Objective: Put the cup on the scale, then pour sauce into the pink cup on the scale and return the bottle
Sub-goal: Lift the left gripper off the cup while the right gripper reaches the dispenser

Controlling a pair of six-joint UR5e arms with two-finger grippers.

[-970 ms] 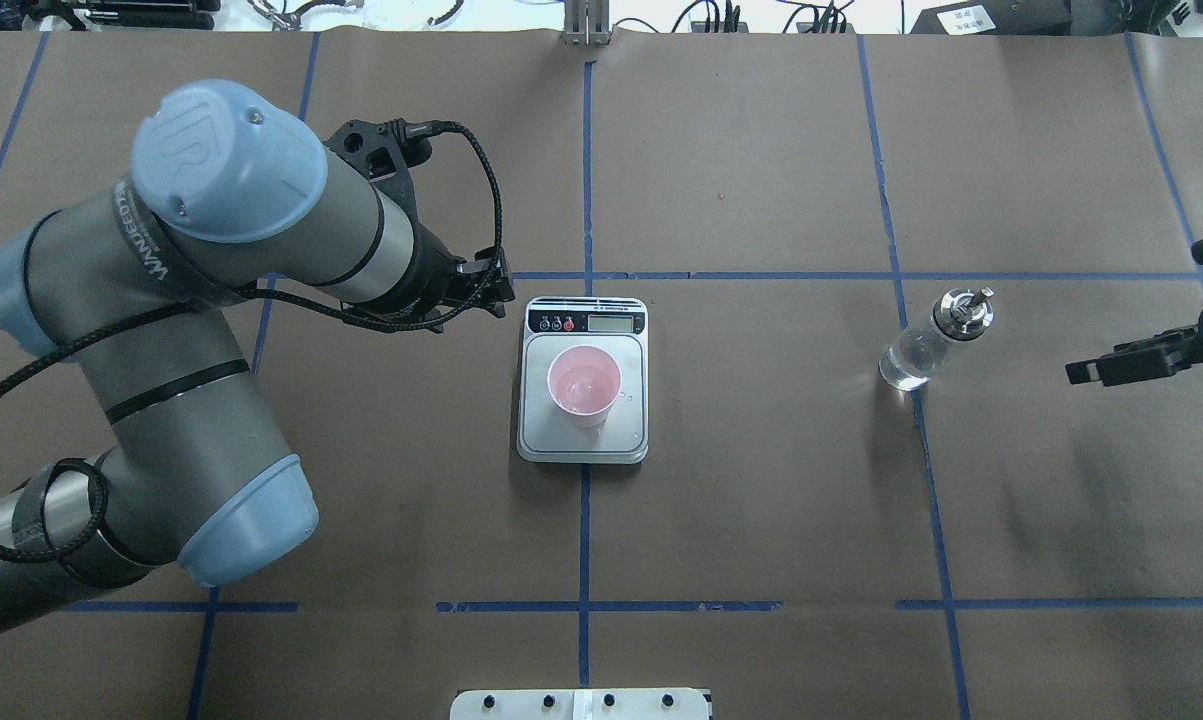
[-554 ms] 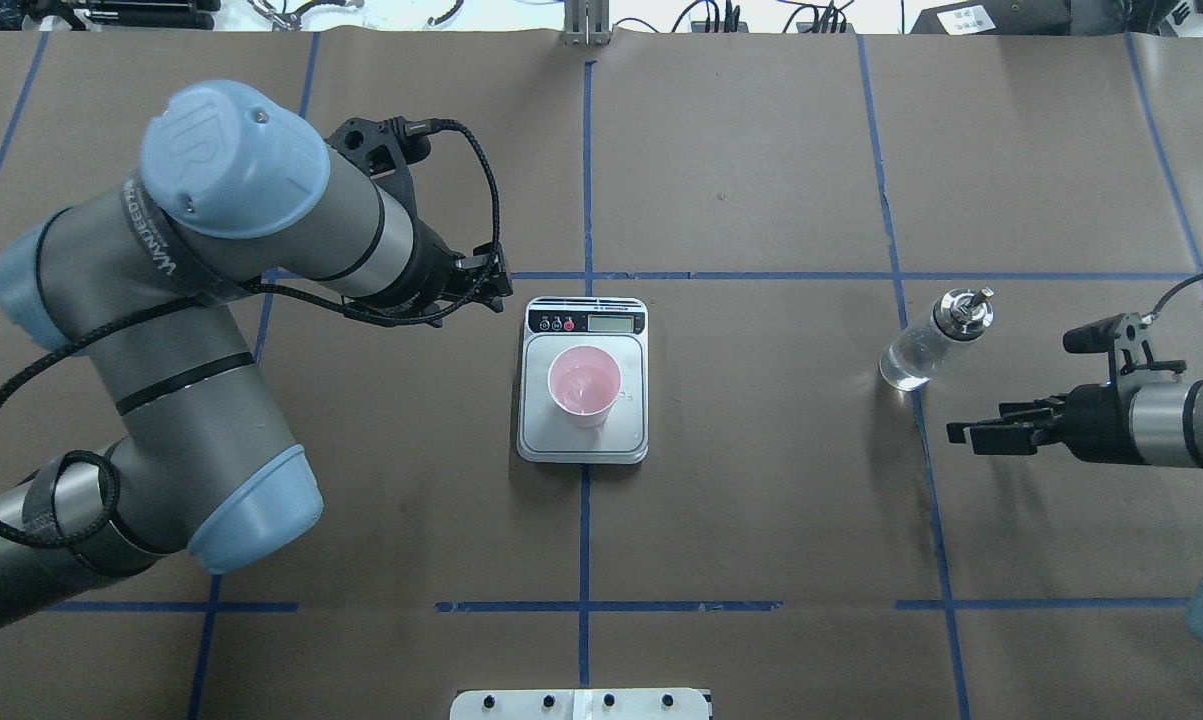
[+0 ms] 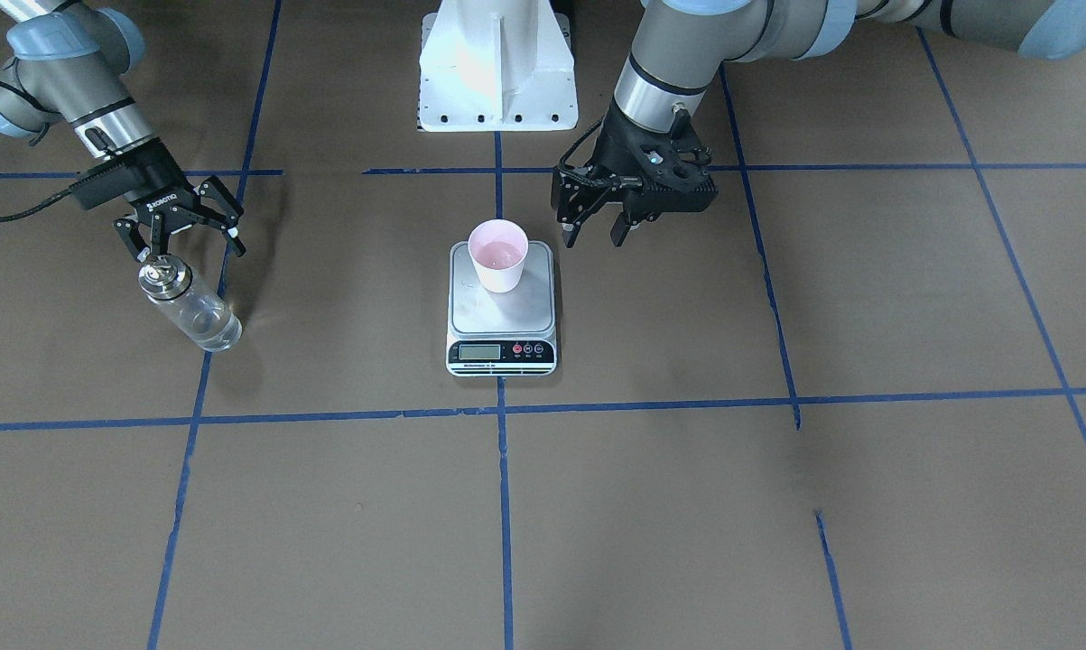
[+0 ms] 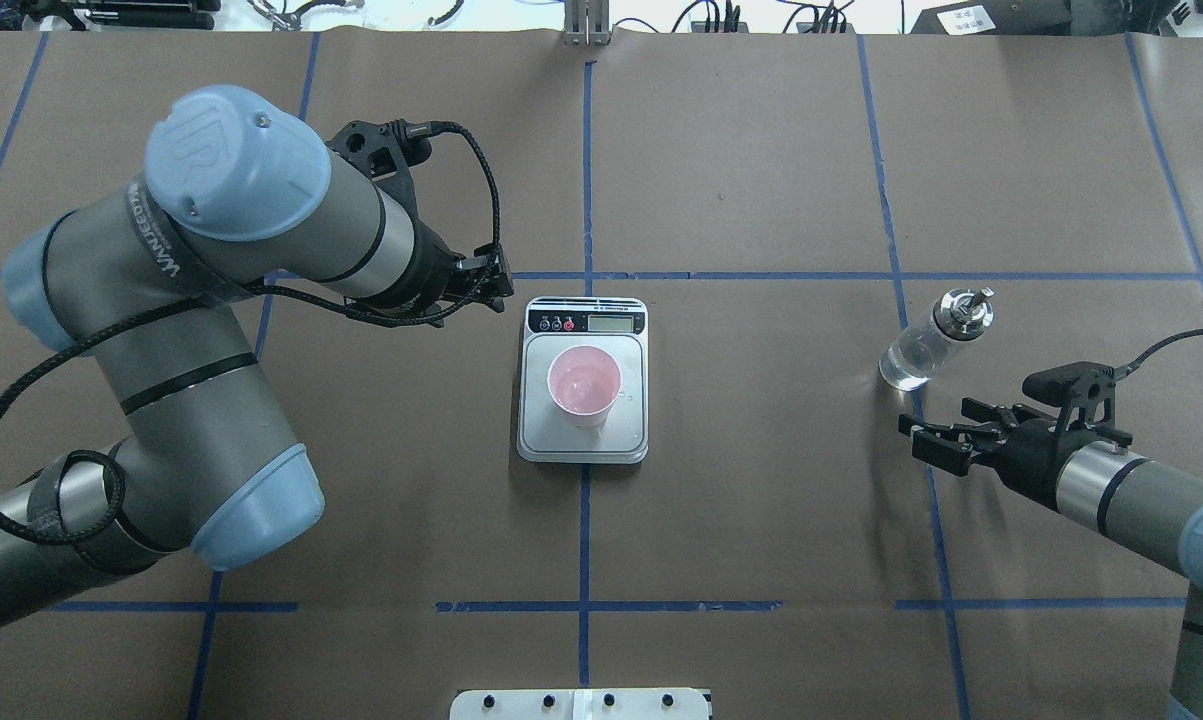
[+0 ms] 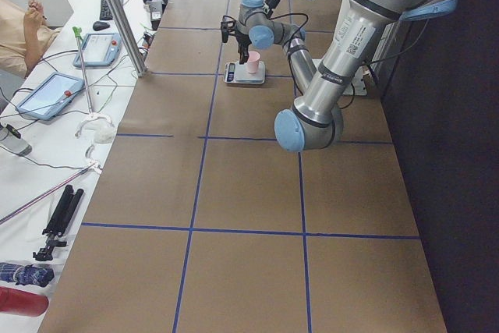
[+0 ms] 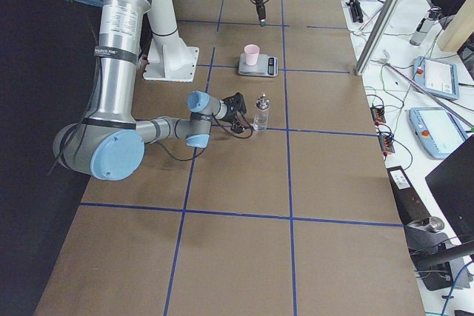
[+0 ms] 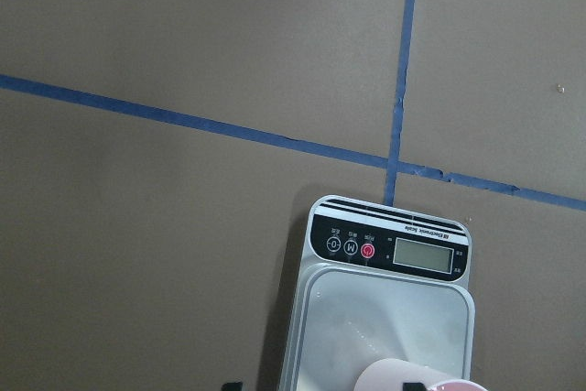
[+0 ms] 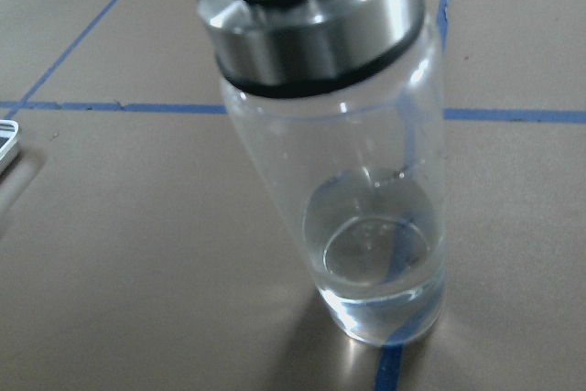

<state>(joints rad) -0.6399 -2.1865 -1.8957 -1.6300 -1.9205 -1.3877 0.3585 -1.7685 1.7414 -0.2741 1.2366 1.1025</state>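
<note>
The pink cup stands upright on the scale, also in the front view as the cup on the scale. The bottle stands upright on the table at the right, apart from the scale, with a little clear sauce at its bottom. My right gripper is open and empty, just on the robot's side of the bottle, not touching it. My left gripper is open and empty, hovering just left of the scale's display end.
The brown table is marked with blue tape lines. The white robot base stands at the near middle edge. Cables and gear lie beyond the far edge. A bench with tablets runs along the far side.
The right arm swung in from the right edge, carrying its open gripper leftward to just beside the bottle. The left arm barely shifted. Cup, scale and bottle stayed put.
</note>
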